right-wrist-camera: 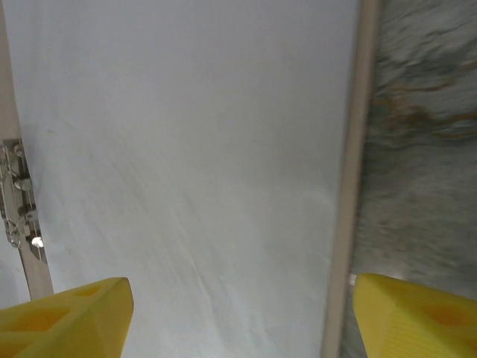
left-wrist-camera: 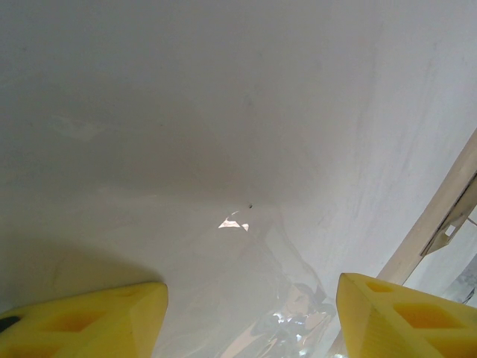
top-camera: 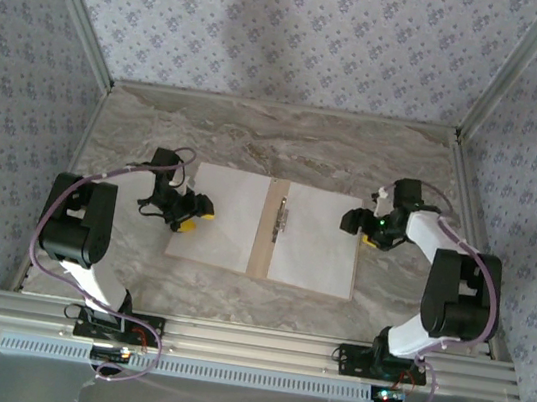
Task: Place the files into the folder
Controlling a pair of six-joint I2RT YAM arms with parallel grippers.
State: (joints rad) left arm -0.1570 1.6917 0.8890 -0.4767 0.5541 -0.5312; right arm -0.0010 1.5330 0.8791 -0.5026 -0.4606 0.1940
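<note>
The file is a clear plastic sleeve, and it is laid flat inside the open folder (top-camera: pixel 262 251), on the left leaf. The sleeve is seen right under and in front of the left end effector (top-camera: pixel 195 218), whose fingers are part open with nothing pinched. The white right leaf (top-camera: pixel 315 238) is seen under the right end effector (top-camera: pixel 358 227), spread wide and holding nothing. The folder's tan edge runs close by one of its fingers, with bare surface (top-camera: pixel 256 149) just past it. A metal clip (top-camera: pixel 281 213) is fixed on the spine, between the two end effectors. The putting-in step looks nearly done. Next, it is judged, one leaf must be caught by its outer edge and swung over the other. For that, a finger must be slid under thin card without the sleeve being dragged. Plenty of open surface is left beyond both end effectors, and the walls (top-camera: pixel 275 20) are well apart from them.
</note>
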